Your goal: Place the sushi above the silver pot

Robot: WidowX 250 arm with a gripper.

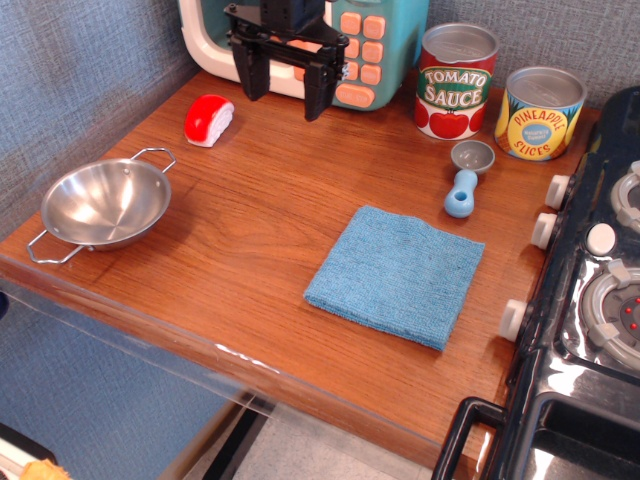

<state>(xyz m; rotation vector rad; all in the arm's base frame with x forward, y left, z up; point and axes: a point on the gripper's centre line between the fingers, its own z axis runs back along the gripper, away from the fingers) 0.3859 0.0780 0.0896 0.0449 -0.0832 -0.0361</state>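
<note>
My claw (284,84) hangs released and empty because the sushi (208,120) already sits at the pot's (104,204) one o'clock.

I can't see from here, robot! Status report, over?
Gripper open, empty, up by the toy microwave. Sushi on the table, beyond the silver pot. Nothing between them.

Gripper (285,88): matte black, boxy frame, two long straight black fingers (252,75)
</note>
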